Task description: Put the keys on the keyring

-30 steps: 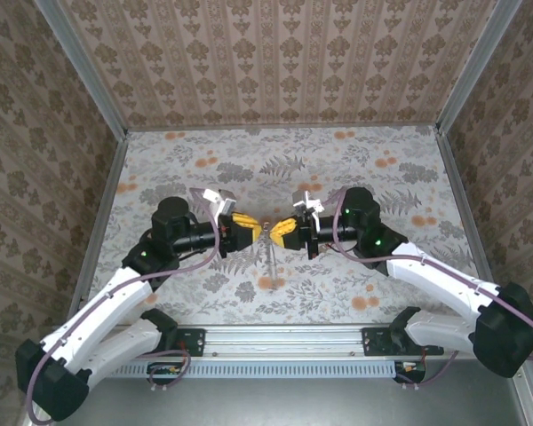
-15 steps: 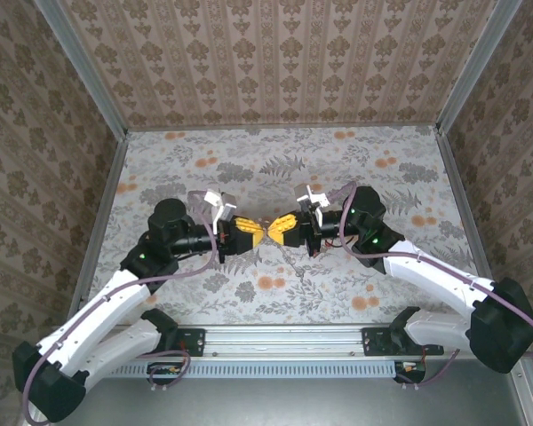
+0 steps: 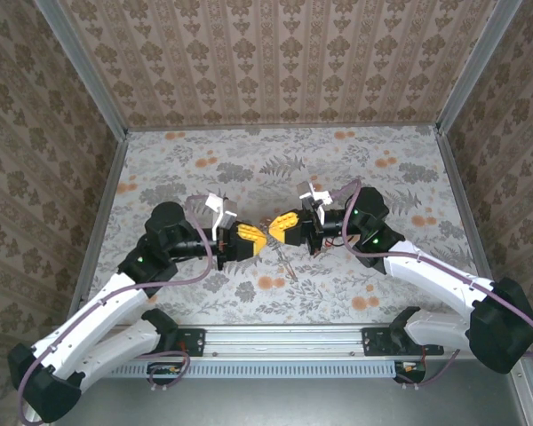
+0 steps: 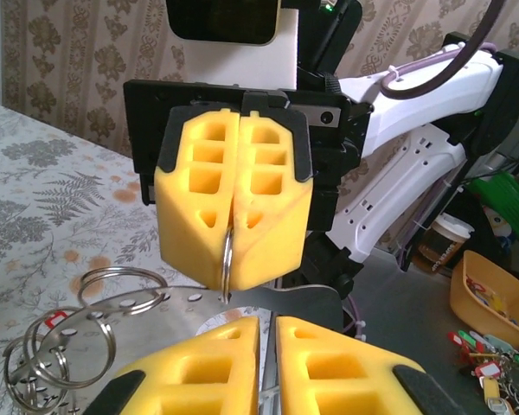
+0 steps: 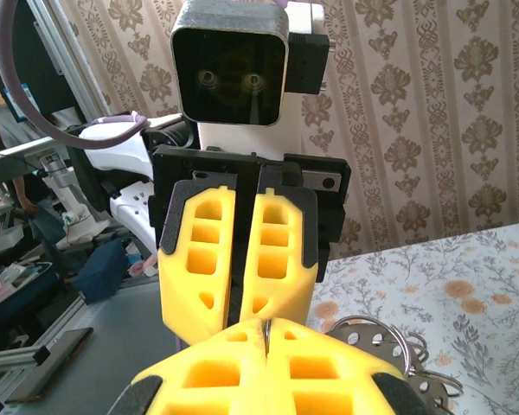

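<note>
Standing upright and edge-on, the keyring (image 4: 227,259) is clamped in the closed right gripper (image 3: 274,232) above mid-table (image 3: 400,169). The left gripper (image 3: 259,240) is set against it tip to tip; whether it grips cannot be told.

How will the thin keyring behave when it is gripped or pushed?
The keyring is a thin metal hoop, so probably stiff and light. Pinched edge-on between the right fingers, it may swivel or slip. Laid flat, it would likely slide rather than roll.
</note>
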